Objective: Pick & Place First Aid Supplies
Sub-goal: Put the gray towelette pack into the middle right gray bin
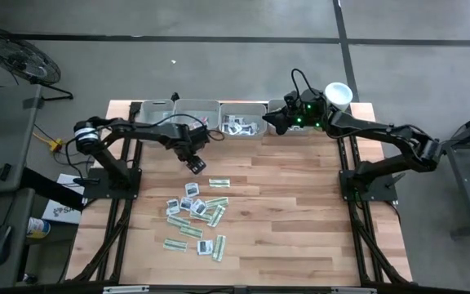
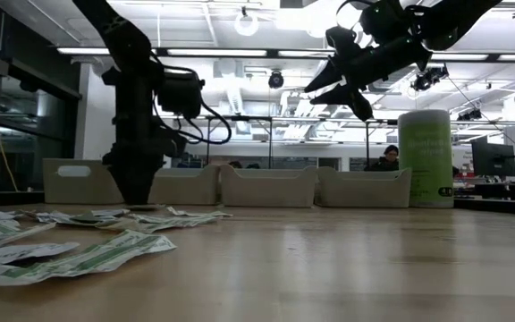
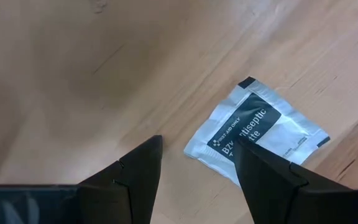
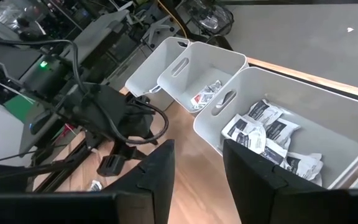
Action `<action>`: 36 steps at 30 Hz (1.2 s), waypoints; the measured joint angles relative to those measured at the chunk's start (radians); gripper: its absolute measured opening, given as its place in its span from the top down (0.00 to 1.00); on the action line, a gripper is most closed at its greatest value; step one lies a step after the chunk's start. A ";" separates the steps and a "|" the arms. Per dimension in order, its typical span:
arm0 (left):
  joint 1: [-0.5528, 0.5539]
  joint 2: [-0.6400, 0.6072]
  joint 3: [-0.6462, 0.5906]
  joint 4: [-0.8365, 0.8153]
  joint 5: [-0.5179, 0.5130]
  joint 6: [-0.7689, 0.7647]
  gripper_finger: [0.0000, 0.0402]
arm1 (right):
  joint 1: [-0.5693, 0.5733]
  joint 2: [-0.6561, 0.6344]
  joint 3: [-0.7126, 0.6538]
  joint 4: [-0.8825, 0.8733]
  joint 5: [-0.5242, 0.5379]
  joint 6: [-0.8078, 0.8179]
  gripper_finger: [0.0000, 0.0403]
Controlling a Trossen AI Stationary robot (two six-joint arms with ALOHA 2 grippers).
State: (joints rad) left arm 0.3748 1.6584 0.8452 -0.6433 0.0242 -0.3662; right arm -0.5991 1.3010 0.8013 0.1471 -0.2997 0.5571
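One squarish white sachet (image 3: 257, 134) with a dark label lies flat on the wooden table. My left gripper (image 3: 197, 146) points down over it, open, low over the boards (image 2: 137, 199); one finger (image 3: 260, 174) covers the sachet's near edge, the other stands over bare wood. More first aid supplies (image 1: 196, 214) lie scattered on the near side of that gripper, pale green strips and white squares (image 2: 88, 255). My right gripper (image 1: 268, 122) hangs open in the air (image 2: 347, 85) beside the trays, with nothing between its fingers (image 4: 197, 155). My left gripper comes at the white sachet from above, one finger (image 3: 260, 174) over the sachet's edge (image 3: 229, 146). That finger hides the spot, so I cannot tell whether it touches the sachet. The sachet lies flat on the table.
Grey trays (image 1: 196, 108) stand in a row along the far edge; one (image 4: 272, 74) holds white sachets (image 4: 266, 134), its neighbour (image 4: 197, 62) a few. A tall pale green tub (image 2: 426, 156) stands at the far right. Bare boards (image 1: 300, 212) lie right of the scattered sachets.
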 joint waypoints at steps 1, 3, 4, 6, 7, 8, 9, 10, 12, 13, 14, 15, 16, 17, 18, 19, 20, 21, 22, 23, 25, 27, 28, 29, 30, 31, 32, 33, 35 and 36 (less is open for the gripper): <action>0.000 0.009 0.000 -0.008 0.001 0.000 0.51 | 0.000 0.000 0.000 0.000 -0.002 0.000 0.68; -0.001 0.021 0.001 -0.011 -0.001 0.000 0.52 | 0.000 0.000 0.000 0.000 -0.006 0.002 0.68; -0.001 0.026 0.001 -0.013 0.001 0.000 0.52 | 0.000 0.000 0.000 0.000 -0.007 0.002 0.68; -0.001 0.033 0.001 -0.018 0.003 -0.001 0.54 | 0.000 0.000 0.000 0.000 -0.009 0.003 0.68; -0.001 0.034 0.001 -0.021 0.004 -0.002 0.56 | 0.000 0.000 0.000 0.000 -0.010 0.003 0.68; 0.000 0.034 0.001 -0.023 0.004 -0.004 0.58 | 0.000 0.000 0.000 0.000 -0.011 0.003 0.68; 0.000 0.035 0.001 -0.025 0.004 -0.004 0.59 | 0.000 0.000 0.000 0.000 -0.014 0.003 0.68; 0.000 0.035 0.001 -0.026 0.004 -0.004 0.61 | 0.000 0.000 0.000 0.000 -0.015 0.007 0.68; 0.000 0.036 0.001 -0.027 0.004 -0.011 0.65 | 0.000 0.000 0.000 0.000 -0.019 0.007 0.68; 0.000 0.036 0.000 -0.027 0.004 -0.015 0.67 | 0.000 0.000 0.000 0.000 -0.023 0.007 0.68; 0.000 0.036 0.000 -0.027 0.004 -0.022 0.69 | 0.000 0.000 0.000 0.000 -0.026 0.007 0.68; 0.000 0.036 0.000 -0.026 0.005 -0.026 0.71 | 0.000 0.000 0.000 0.000 -0.028 0.007 0.68; 0.000 0.036 -0.001 -0.026 0.006 -0.028 0.73 | 0.000 0.000 0.000 0.000 -0.032 0.007 0.68; 0.000 0.036 -0.001 -0.026 0.009 -0.030 0.75 | 0.000 0.000 0.000 0.000 -0.037 0.007 0.68; 0.000 0.036 -0.001 -0.027 0.011 -0.031 0.77 | 0.000 0.000 0.000 0.000 -0.044 0.007 0.68; 0.000 0.036 -0.001 -0.028 0.013 -0.031 0.79 | 0.000 0.000 0.000 0.000 -0.049 0.007 0.68; 0.000 0.036 -0.001 -0.029 0.014 -0.031 0.81 | 0.000 0.000 0.000 0.000 -0.051 0.007 0.68; 0.000 0.036 -0.001 -0.030 0.015 -0.032 0.83 | 0.000 0.000 0.000 0.000 -0.051 0.011 0.68; 0.000 0.036 -0.001 -0.030 0.017 -0.032 0.85 | 0.000 0.000 0.000 0.000 -0.051 0.011 0.68; 0.000 0.036 -0.001 -0.030 0.019 -0.032 0.87 | 0.000 0.000 0.000 -0.001 -0.051 0.011 0.68; -0.001 0.036 -0.001 -0.031 0.022 -0.032 0.92 | 0.000 0.000 0.000 0.000 -0.051 0.011 0.68; -0.001 0.027 -0.002 -0.034 0.028 -0.032 0.98 | 0.000 0.000 0.000 0.000 -0.051 0.011 0.68; -0.001 0.023 -0.004 -0.033 0.031 -0.032 0.99 | 0.000 0.000 0.000 -0.001 -0.051 0.011 0.68; -0.001 0.015 -0.003 -0.038 0.035 -0.032 0.99 | 0.000 0.000 0.000 -0.001 -0.051 0.011 0.68; -0.001 0.004 0.004 -0.051 0.045 -0.032 0.99 | 0.000 0.000 0.000 -0.001 -0.052 0.011 0.68; -0.002 -0.006 0.015 -0.067 0.052 -0.032 0.99 | 0.000 0.000 0.000 -0.001 -0.052 0.011 0.68; -0.003 -0.016 0.028 -0.083 0.063 -0.029 0.99 | 0.000 0.000 0.000 -0.001 -0.053 0.011 0.68; -0.004 -0.028 0.036 -0.112 0.074 -0.025 0.99 | 0.000 0.000 0.000 -0.001 -0.054 0.011 0.68; -0.006 -0.054 0.061 -0.139 0.077 -0.016 0.99 | 0.000 0.000 0.000 -0.001 -0.055 0.011 0.68; -0.005 -0.069 0.083 -0.119 0.080 -0.011 0.99 | 0.000 0.000 0.000 -0.002 -0.056 0.011 0.68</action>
State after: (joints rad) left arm 0.3697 1.5894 0.9277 -0.7623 0.1040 -0.3767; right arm -0.5991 1.3010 0.8013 0.1455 -0.3553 0.5682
